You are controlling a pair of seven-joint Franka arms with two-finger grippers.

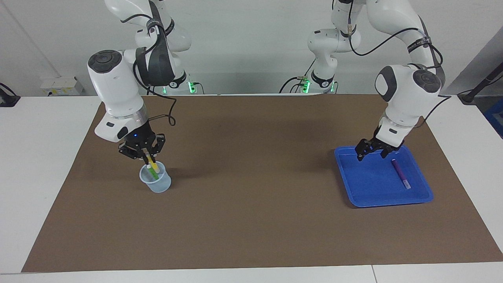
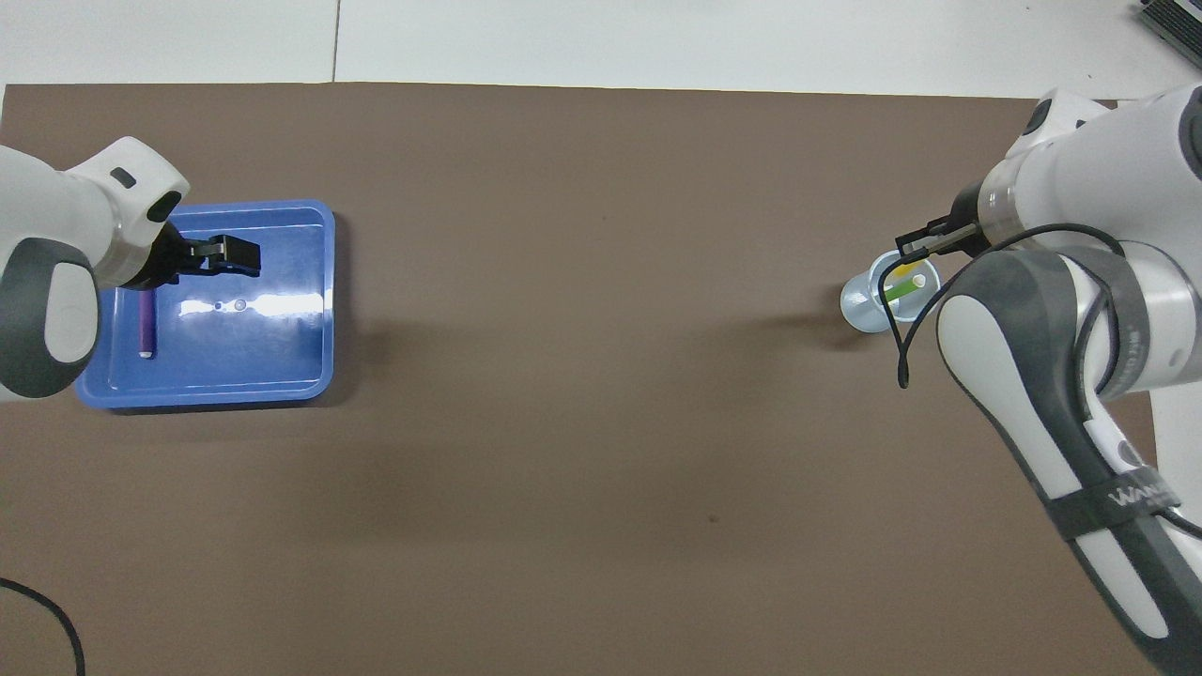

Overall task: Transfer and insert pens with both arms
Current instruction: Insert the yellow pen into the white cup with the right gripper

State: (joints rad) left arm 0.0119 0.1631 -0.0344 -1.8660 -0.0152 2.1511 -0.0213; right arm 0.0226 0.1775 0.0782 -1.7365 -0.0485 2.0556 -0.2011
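Brown mat [image 1: 251, 204] over a white table [image 1: 47, 165], wall socket [image 1: 59, 85] at its edge

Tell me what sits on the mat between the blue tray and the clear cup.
Nothing: the brown mat is bare between the blue tray and the clear cup holding the green and yellow pens. Both the facing and overhead views show this.

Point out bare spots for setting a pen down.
The brown mat lies bare between the clear cup and the blue tray. The tray has bare floor beside the purple pen. The cup is crowded: green pen, yellow pen, right gripper.
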